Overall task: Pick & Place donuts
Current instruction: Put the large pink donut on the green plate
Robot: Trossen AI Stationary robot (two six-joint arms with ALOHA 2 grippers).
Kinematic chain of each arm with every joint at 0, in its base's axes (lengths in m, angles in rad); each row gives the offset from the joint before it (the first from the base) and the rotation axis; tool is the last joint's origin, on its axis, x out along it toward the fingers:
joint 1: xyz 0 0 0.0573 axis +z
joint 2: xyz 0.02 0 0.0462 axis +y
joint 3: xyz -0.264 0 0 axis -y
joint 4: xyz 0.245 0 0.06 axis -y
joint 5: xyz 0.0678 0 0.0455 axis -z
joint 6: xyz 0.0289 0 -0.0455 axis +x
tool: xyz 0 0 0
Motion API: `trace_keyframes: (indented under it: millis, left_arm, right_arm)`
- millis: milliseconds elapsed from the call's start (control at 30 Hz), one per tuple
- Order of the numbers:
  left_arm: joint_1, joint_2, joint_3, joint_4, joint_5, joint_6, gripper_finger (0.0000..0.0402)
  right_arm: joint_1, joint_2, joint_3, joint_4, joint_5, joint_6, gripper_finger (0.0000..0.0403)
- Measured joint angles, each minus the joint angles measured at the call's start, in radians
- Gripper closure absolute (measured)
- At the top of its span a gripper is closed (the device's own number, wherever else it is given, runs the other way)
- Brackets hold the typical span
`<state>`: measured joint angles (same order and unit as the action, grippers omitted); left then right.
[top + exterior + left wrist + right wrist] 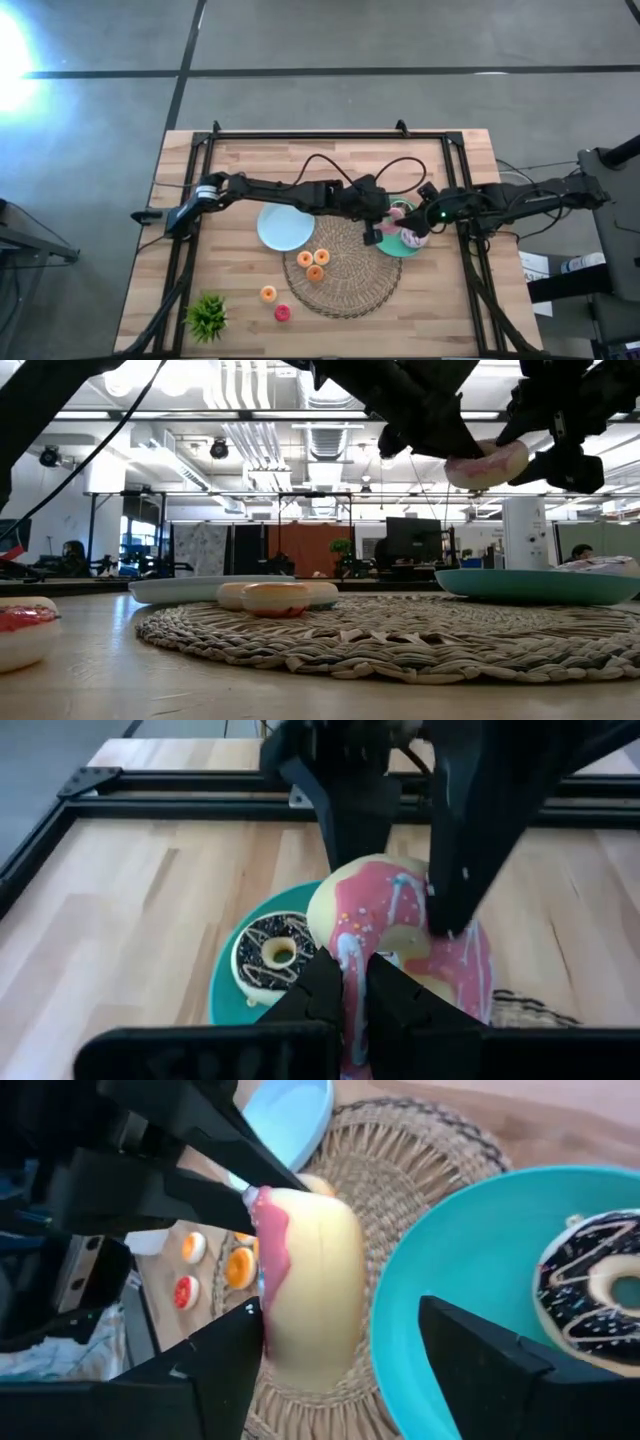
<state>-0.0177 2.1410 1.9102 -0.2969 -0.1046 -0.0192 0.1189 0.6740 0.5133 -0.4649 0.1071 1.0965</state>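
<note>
Hovering above the green plate, the pink-frosted donut is pinched by the left gripper while the right gripper (jaws spread) straddles it mid-handover; right must close next.

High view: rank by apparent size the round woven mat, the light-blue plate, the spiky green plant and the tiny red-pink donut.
1. Round woven mat
2. Light-blue plate
3. Spiky green plant
4. Tiny red-pink donut
</note>
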Motion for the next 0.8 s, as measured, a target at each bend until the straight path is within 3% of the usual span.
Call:
trace_keyframes:
  millis: [233, 500, 700, 800]
  left_arm:
    - [0.000, 0.000, 0.000, -0.016, 0.000, 0.022, 0.0378]
    - [-0.003, 0.006, -0.003, -0.146, -0.028, -0.059, 0.0298]
    - [-0.008, 0.000, -0.044, -0.334, -0.184, -0.179, 0.0242]
    - [-0.017, -0.033, -0.108, -0.381, -0.211, -0.200, 0.0231]
  right_arm:
    - [0.000, 0.048, 0.003, 0.036, -0.018, -0.012, 0.0242]
    - [0.000, 0.050, 0.001, -0.019, -0.011, 0.053, 0.0376]
    - [-0.008, 0.059, -0.042, -0.063, -0.043, 0.176, 0.0379]
    - [-0.016, 0.098, -0.058, -0.048, -0.071, 0.193, 0.0379]
